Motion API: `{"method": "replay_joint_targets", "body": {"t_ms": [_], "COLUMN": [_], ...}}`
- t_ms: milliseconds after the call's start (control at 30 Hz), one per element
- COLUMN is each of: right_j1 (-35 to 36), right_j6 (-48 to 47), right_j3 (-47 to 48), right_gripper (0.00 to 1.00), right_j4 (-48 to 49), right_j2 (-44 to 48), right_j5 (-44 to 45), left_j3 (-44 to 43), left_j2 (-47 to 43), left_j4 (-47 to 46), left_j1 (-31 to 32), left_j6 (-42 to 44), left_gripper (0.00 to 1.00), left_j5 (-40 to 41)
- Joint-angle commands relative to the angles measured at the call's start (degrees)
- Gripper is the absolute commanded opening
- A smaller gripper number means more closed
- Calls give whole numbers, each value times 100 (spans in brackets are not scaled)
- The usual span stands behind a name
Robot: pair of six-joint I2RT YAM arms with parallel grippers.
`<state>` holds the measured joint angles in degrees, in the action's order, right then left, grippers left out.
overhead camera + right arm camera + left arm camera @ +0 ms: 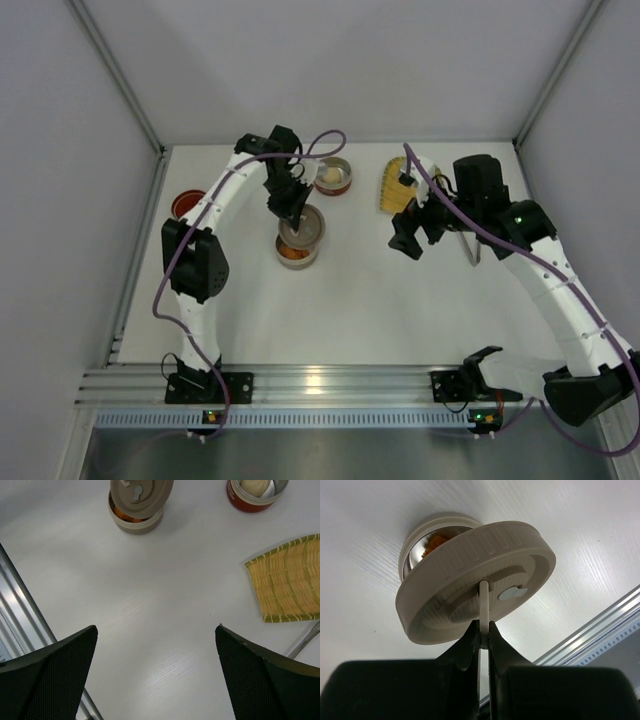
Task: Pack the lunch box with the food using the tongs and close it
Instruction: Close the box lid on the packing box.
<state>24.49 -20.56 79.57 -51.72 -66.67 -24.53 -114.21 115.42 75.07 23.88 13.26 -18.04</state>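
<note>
The lunch box is round tins. A beige tin (297,250) (415,547) holds orange chunks of food (436,542). My left gripper (291,208) (484,625) is shut on the thin upright tab of the beige lid (475,580) (141,491), which hangs tilted over that tin and leaves one side uncovered. A red tin (333,177) (255,492) holds the whitish lump (255,485). The tongs (471,248) (304,640) lie right of the yellow tray, partly under my right arm. My right gripper (408,238) (156,630) hangs open above bare table.
The yellow woven tray (397,187) (290,577) lies at the back right. A red round piece (187,204) sits by the left wall. The aluminium rail (320,385) runs along the near edge, and white walls close in three sides.
</note>
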Motion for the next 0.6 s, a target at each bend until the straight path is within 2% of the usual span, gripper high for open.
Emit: {"method": "replay_joint_targets", "body": {"t_ms": [0,567], "right_j1": [-59,-102], "right_j6": [149,184], "right_j3": [-64,-240], "right_gripper": [99,99], "right_j4": [452,567], "right_j2": [260,251], "right_j5": [-174,-394], "left_j3": [-382,-189], "left_j2": [288,596], "left_j4": [781,1062], "left_j1": [-41,-190], "left_j6": [133,274], "left_gripper": [0,0], "left_j5": [-147,-138]}}
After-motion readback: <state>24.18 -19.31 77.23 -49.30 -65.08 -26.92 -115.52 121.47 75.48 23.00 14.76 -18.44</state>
